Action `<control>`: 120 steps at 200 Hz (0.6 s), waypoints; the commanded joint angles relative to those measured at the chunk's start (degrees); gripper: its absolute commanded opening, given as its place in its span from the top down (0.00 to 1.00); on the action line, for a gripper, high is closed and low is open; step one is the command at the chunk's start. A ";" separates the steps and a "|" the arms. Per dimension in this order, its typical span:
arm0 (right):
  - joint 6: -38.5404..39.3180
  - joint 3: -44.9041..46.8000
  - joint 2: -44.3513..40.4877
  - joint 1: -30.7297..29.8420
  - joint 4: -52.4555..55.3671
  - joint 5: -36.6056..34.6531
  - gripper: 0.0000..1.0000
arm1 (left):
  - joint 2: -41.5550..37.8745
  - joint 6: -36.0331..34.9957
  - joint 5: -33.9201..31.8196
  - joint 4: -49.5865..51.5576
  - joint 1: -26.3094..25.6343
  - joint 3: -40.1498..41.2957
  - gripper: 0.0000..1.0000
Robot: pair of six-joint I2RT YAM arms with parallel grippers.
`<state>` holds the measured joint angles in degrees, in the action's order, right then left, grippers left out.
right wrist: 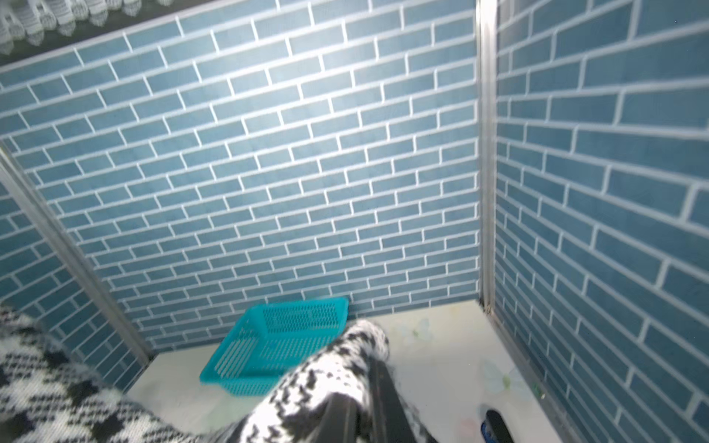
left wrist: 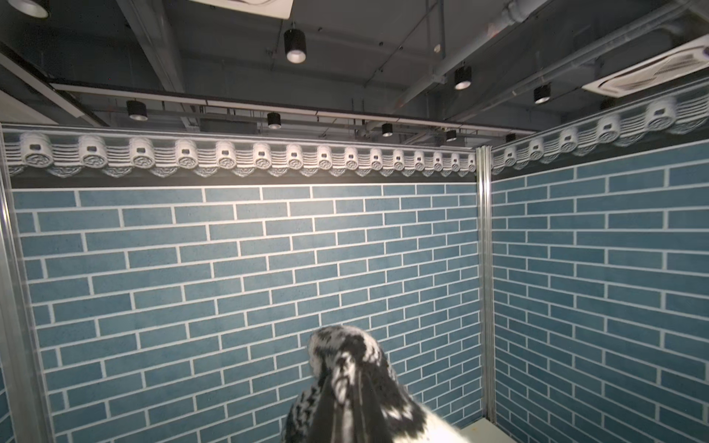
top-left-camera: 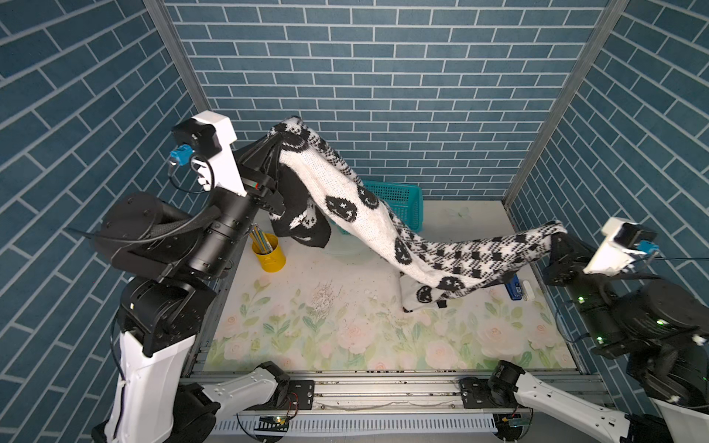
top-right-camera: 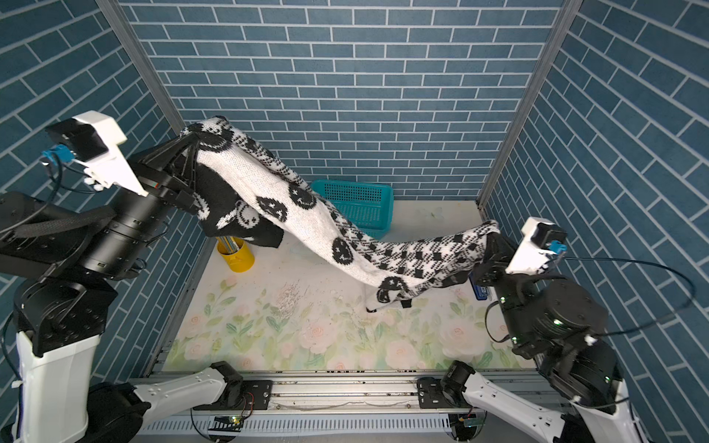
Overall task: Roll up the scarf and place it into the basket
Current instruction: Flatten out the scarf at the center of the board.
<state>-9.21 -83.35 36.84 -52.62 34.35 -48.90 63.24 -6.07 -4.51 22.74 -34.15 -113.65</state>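
Black-and-white scarf (top-left-camera: 345, 184) hangs in the air over the tabletop (top-left-camera: 307, 307). My left end effector (top-left-camera: 279, 142) and right end effector (top-left-camera: 557, 238) each pinch one end. I see the basket (top-left-camera: 401, 199) behind it.

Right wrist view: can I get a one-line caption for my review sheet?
Houndstooth end of the scarf pinched in the right gripper, teal basket beyond against the brick wall.

The table (top-left-camera: 307, 337) has a pale, flower-printed top. On it stand a teal basket (top-left-camera: 403, 199) at twelve o'clock by the back wall (top-left-camera: 383, 96), a yellow pencil cup (top-left-camera: 270, 257) at ten o'clock and a small blue object (top-left-camera: 513, 291) at three o'clock. A drooping fold of the scarf (top-left-camera: 387, 234) touches it near the middle.
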 commanded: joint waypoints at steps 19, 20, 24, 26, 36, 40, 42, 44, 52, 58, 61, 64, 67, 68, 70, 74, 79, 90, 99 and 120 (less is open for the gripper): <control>20.97 -10.23 12.29 -0.35 -14.66 -2.98 1.00 | -4.30 -0.49 -2.55 -8.48 0.21 7.52 1.00; 21.15 -10.68 12.82 -0.32 -14.66 -2.84 1.00 | -4.41 -0.55 -2.84 -8.54 0.22 7.76 1.00; 21.74 -12.65 15.34 -0.30 -14.07 -1.82 1.00 | -4.76 -0.88 -3.91 -8.92 0.15 8.71 1.00; 21.88 -13.64 16.92 -0.29 -13.66 -1.20 1.00 | -5.09 -1.03 -4.32 -9.09 0.18 9.17 1.00; 21.86 -19.70 23.62 -0.16 -9.66 2.26 1.00 | -6.69 -1.68 -8.05 -10.71 0.19 12.26 1.00; 21.45 -22.70 26.96 0.07 -7.13 3.85 1.00 | -7.41 -1.92 -9.42 -11.61 0.20 13.62 1.00; 21.22 -24.15 28.68 0.44 -5.62 4.70 1.00 | -7.74 -2.10 -10.11 -12.05 0.22 14.44 1.00; 20.78 -25.75 30.21 0.97 -4.42 5.86 1.00 | -8.08 -2.28 -10.79 -12.44 0.20 15.13 1.00; 17.75 -31.94 36.63 6.62 2.03 15.19 1.00 | -9.50 -3.08 -13.33 -13.97 0.22 17.63 1.00; 14.19 -35.83 40.96 12.95 6.63 25.90 1.00 | -10.36 -3.56 -15.54 -15.01 0.21 19.31 1.00; 12.01 -36.94 43.16 17.01 8.06 33.02 1.00 | -10.85 -3.90 -16.58 -15.39 0.22 20.11 1.00; 11.17 -36.96 44.05 18.91 8.36 36.52 1.00 | -11.21 -4.32 -17.51 -15.72 0.18 20.84 1.00; 10.42 -36.43 45.23 21.17 8.40 40.90 1.00 | -11.53 -4.75 -18.38 -15.93 0.22 21.44 1.00; 10.21 -36.13 45.55 21.82 8.34 42.70 1.00 | -11.59 -4.92 -18.67 -15.95 0.22 21.62 1.00; 9.84 -35.33 46.12 22.86 8.16 45.44 1.00 | -11.77 -5.23 -19.25 -15.97 0.22 21.97 1.00; 9.21 -33.45 47.48 25.05 7.57 50.87 1.00 | -12.08 -5.78 -20.29 -15.90 0.22 22.57 1.00; 8.75 -30.97 49.13 27.52 6.89 58.17 0.98 | -12.34 -6.25 -21.75 -15.67 0.21 23.28 1.00; 9.02 -25.46 53.38 31.32 6.29 69.70 0.96 | -13.20 -6.99 -24.16 -15.46 0.22 25.34 1.00; 9.86 -21.37 56.87 32.75 6.42 73.03 0.95 | -14.45 -7.25 -25.40 -16.01 0.22 27.78 1.00; 11.84 -13.80 63.95 34.45 6.28 73.75 0.95 | -17.32 -8.19 -28.77 -17.96 0.23 32.52 1.00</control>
<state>2.81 -103.31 96.20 -20.14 34.30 8.43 48.93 -11.68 -26.06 10.28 -34.15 -84.64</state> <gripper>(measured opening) 0.053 0.078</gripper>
